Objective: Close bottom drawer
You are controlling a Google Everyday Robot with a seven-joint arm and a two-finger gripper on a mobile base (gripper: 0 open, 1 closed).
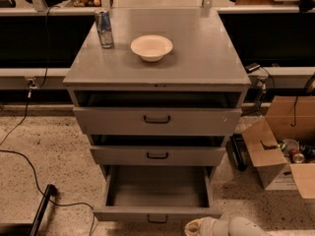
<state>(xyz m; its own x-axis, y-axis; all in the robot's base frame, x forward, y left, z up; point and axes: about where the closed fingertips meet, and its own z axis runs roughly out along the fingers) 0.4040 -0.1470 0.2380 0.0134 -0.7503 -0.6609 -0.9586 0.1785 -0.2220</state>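
Note:
The bottom drawer point(157, 213) of the grey cabinet is pulled far out, its plain grey box interior showing empty, with a small dark handle at the centre of its narrow front panel. The top drawer point(157, 121) and middle drawer point(157, 156) stand slightly open above it. My gripper point(195, 227) shows at the bottom edge as a cream-white arm end, just below and right of the bottom drawer's front panel. Most of the arm is cut off by the frame edge.
A white bowl point(151, 47) and a drinks can point(104, 28) stand on the cabinet top point(197, 58). An open cardboard box point(285, 156) with cans sits on the floor to the right. Black cables point(29, 166) and a dark bar point(42, 208) lie on the floor to the left.

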